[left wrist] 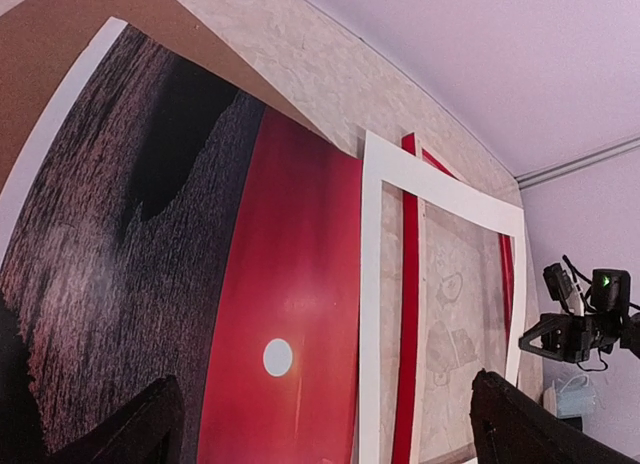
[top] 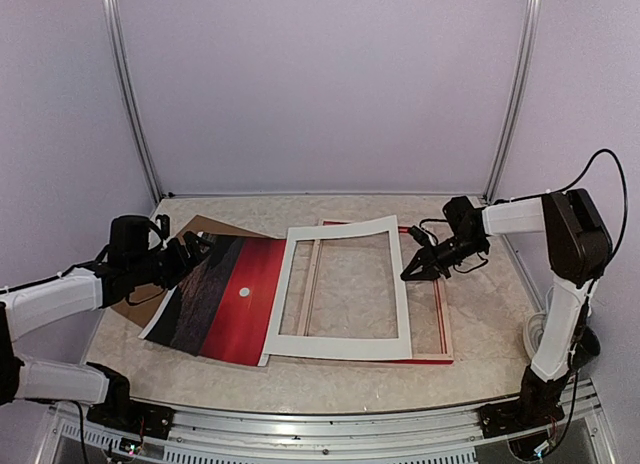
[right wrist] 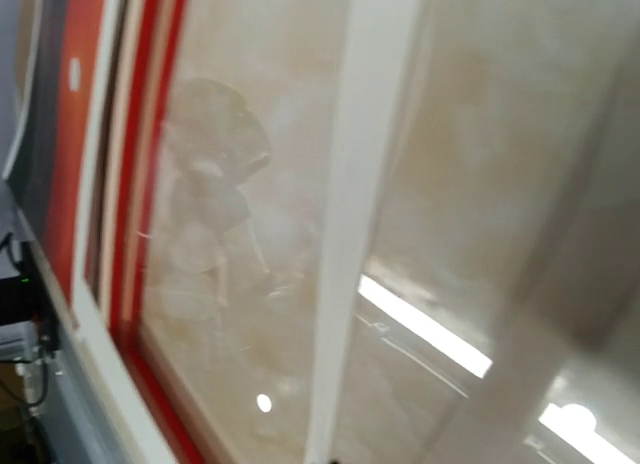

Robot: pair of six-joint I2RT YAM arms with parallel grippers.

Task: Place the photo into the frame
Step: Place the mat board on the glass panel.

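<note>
The photo (top: 225, 304), a red sunset over dark sea, lies flat at the left, partly over a brown board. In the left wrist view the photo (left wrist: 290, 284) fills the space under my left gripper (left wrist: 330, 434), which is open and empty. That left gripper (top: 192, 252) hovers over the photo's upper left corner. The red frame (top: 440, 319) lies at centre right, its red rail (left wrist: 408, 284) showing. A white mat (top: 400, 284) rests on it, bowed at the top. My right gripper (top: 410, 272) is shut on the mat's right strip (right wrist: 350, 184); its fingers are out of its wrist view.
The brown backing board (top: 205, 227) sticks out behind the photo at the back left. Glass in the frame (right wrist: 230, 234) mirrors the arm and ceiling lights. Pale walls and metal posts (top: 130, 94) close in the table.
</note>
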